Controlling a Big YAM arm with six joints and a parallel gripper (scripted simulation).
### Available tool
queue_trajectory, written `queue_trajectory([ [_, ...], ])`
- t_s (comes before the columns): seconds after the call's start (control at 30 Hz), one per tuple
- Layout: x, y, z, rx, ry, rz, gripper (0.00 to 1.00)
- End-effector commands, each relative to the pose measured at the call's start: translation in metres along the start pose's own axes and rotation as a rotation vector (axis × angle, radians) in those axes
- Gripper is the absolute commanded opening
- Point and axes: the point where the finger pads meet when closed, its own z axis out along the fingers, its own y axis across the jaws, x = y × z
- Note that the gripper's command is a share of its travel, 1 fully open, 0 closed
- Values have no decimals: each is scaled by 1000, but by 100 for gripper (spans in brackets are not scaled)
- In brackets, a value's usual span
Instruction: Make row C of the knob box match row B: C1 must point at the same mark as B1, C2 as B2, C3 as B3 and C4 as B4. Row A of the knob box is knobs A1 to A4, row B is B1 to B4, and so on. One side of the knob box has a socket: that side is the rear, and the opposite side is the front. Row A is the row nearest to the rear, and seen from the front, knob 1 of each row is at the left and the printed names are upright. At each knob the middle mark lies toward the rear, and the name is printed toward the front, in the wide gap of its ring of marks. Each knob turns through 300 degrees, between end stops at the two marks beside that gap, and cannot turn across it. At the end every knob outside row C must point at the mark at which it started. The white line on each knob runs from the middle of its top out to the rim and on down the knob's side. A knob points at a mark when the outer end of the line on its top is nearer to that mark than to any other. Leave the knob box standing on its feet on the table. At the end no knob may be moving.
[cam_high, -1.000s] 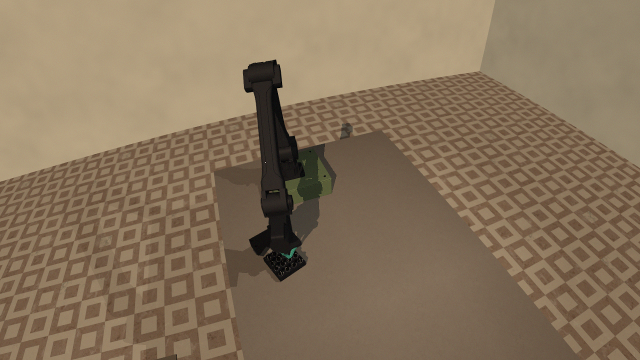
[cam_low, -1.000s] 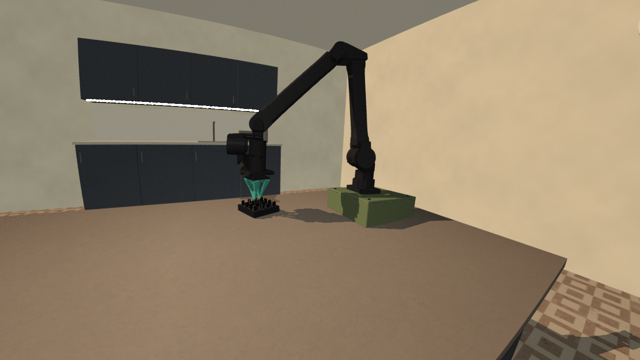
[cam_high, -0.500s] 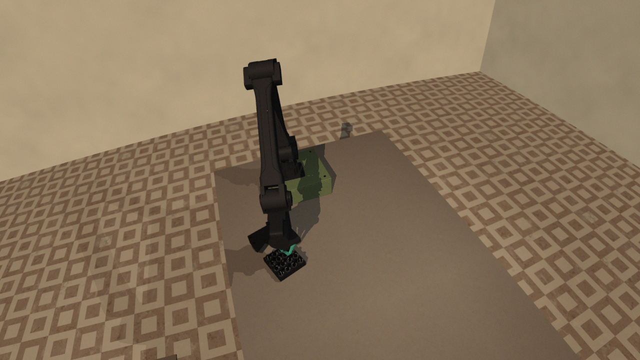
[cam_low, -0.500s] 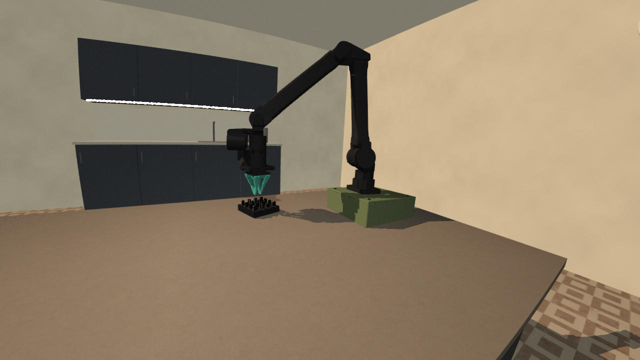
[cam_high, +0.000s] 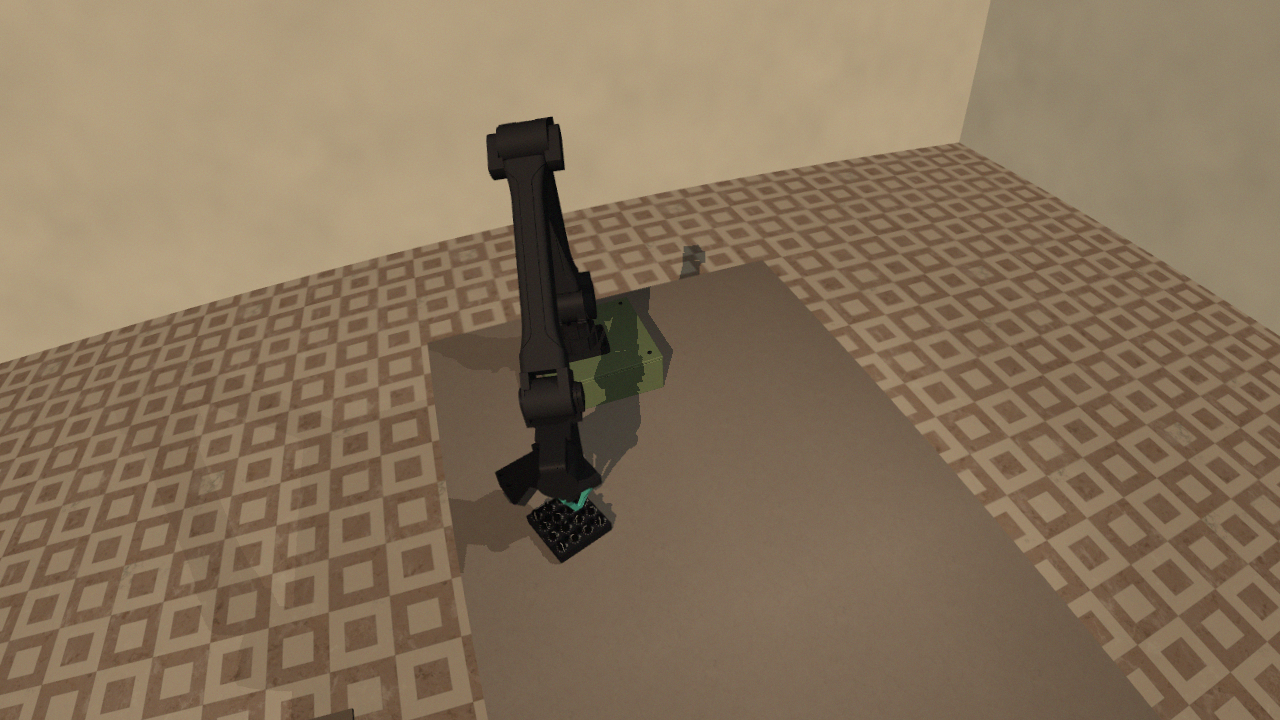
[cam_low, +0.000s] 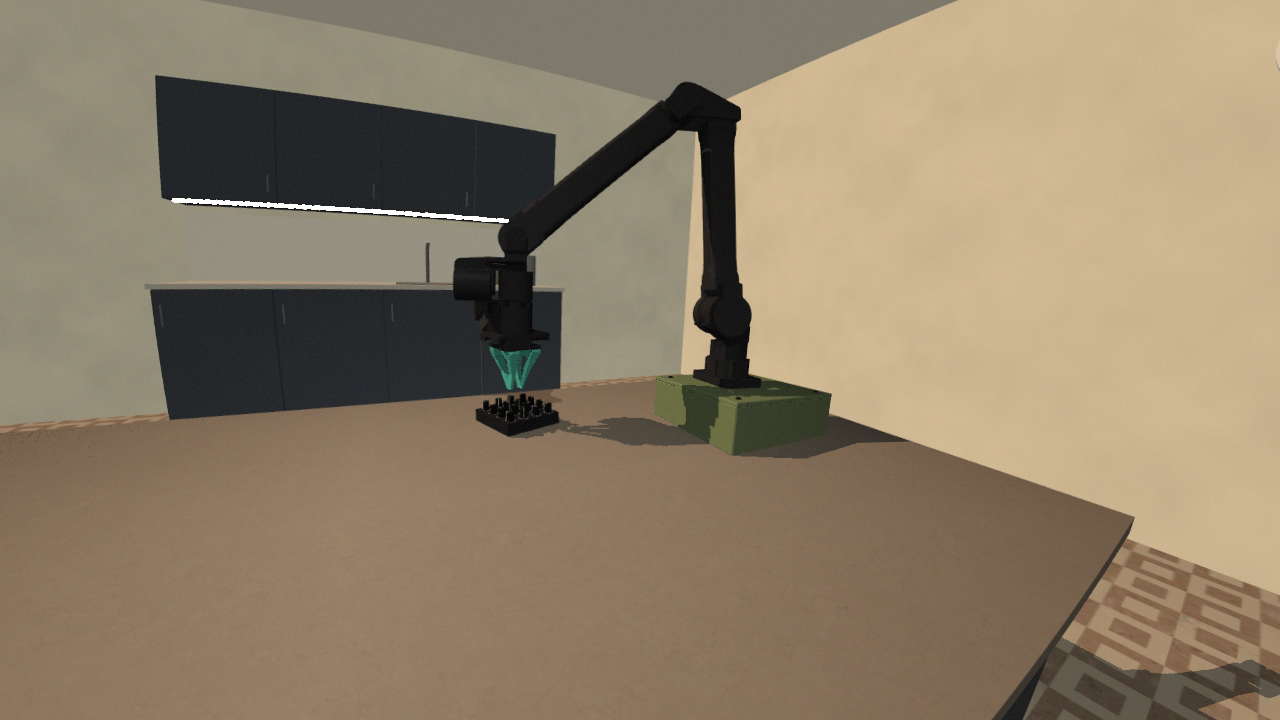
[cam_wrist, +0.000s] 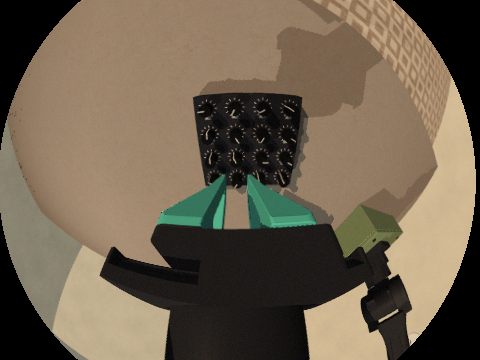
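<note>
Hovering clear above the knob box (cam_low: 517, 417) near the table's left edge (gripper (cam_low: 517, 383) narrowly parted, holding nothing).

The pincer (cam_low: 517, 383) hangs clear above the knob box (cam_low: 517, 418), air between them. Around the box the desk (cam_low: 537, 555) lies open; the green base (cam_low: 760, 420) stands well apart.

no text can be read; the printed names on the knob box (cam_wrist: 248, 140) are too small to make out.
</note>
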Motion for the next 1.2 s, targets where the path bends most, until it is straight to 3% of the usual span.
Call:
queue_trajectory([
  [0.0, 0, 8, -9, -7, -8, -1, 19],
  [0.83, 0, 8, -9, -8, -8, -3, 19],
  [1.17, -8, 19, -21, -33, -27, -202, 19],
])
